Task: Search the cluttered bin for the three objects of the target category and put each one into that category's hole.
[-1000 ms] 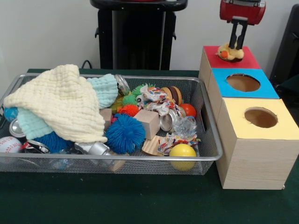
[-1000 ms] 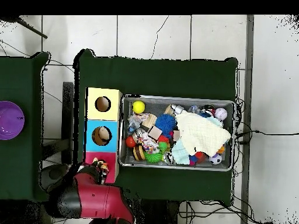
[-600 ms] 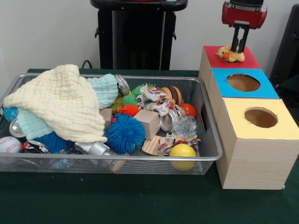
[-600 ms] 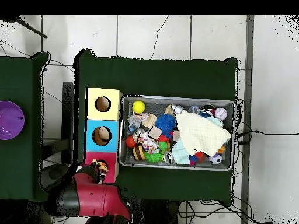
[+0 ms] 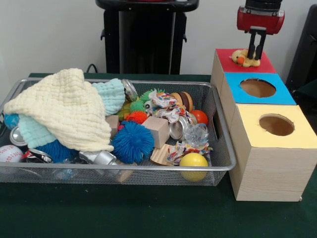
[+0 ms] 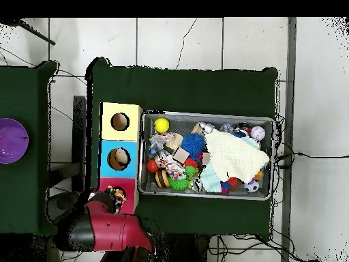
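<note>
Gripper (image 5: 255,51) has come down on the duck (image 5: 244,58) on top of the red box (image 5: 233,58), closed fingers pressing on it at its one o'clock side.

Even indoor light, soft faint shadows, no glare, front view slightly soft

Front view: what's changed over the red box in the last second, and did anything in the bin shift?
The gripper has come down and pulled back a little, and the yellow duck toy has stayed in place on the red box top, still lying low on the surface. The fingers are still closed, pressing down on the duck. The wire bin, its clutter and the blue and yellow boxes look unchanged.
</note>
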Robot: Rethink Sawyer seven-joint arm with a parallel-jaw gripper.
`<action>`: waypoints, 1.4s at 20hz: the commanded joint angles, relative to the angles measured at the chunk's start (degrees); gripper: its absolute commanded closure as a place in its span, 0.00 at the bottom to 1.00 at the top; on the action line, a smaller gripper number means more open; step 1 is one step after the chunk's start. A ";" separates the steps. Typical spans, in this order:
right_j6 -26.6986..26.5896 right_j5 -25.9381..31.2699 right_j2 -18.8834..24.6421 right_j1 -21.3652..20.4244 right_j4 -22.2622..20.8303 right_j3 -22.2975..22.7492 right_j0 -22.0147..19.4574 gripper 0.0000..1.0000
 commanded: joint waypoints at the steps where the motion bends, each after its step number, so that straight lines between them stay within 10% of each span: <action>1: 12.77 -4.24 5.98 2.38 2.03 2.37 -2.15 1.00; 21: 12.02 0.57 3.03 3.47 2.61 -1.07 0.22 1.00; 22: 12.03 0.53 3.03 3.46 2.65 -1.05 0.23 0.00; 28: 11.27 1.20 2.93 3.60 2.28 -1.61 0.32 0.00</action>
